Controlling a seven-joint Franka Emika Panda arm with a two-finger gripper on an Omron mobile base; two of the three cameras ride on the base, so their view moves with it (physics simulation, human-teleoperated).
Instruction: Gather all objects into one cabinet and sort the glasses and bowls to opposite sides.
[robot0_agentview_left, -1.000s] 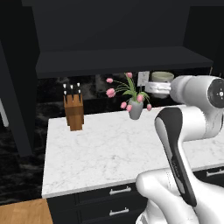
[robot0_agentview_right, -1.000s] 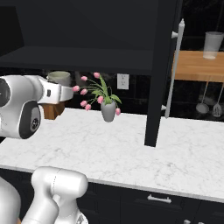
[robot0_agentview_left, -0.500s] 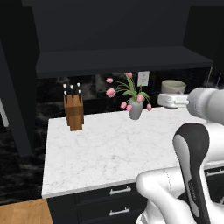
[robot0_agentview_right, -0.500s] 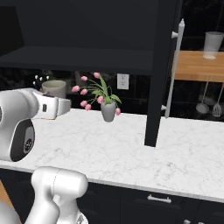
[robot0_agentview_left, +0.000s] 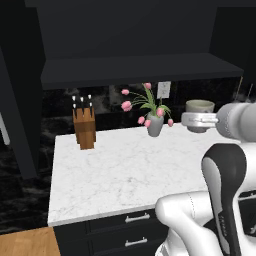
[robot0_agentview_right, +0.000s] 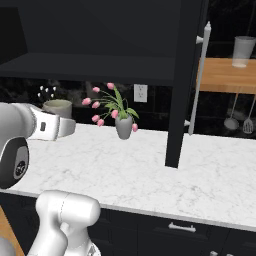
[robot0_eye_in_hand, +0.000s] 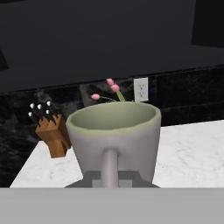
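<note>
- White marble counter (robot0_agentview_left: 120, 170) takes up the middle of my left base view; the grey-beige mug (robot0_agentview_left: 200, 106) sits at centre right, carried above the counter at the end of the arm, and I take the gripper (robot0_agentview_left: 199, 120) under it as clenched on it.
- Just left of the mug stands a grey vase of pink tulips (robot0_agentview_left: 154, 122); a wooden knife block (robot0_agentview_left: 84, 128) is at centre left, well apart.
- A dark shelf (robot0_agentview_left: 135, 70) runs across the upper half, above the mug.
- In my right base view the mug (robot0_agentview_right: 57, 107) is at centre left, the vase of tulips (robot0_agentview_right: 123, 125) just to its right, and the black cabinet door (robot0_agentview_right: 182, 80) with its white bar handle (robot0_agentview_right: 199, 75) hangs right of centre.
- In the hand view the mug (robot0_eye_in_hand: 114, 140) fills the centre, handle toward me, with the knife block (robot0_eye_in_hand: 51, 133) at its left and a wall outlet (robot0_eye_in_hand: 140, 89) above.
</note>
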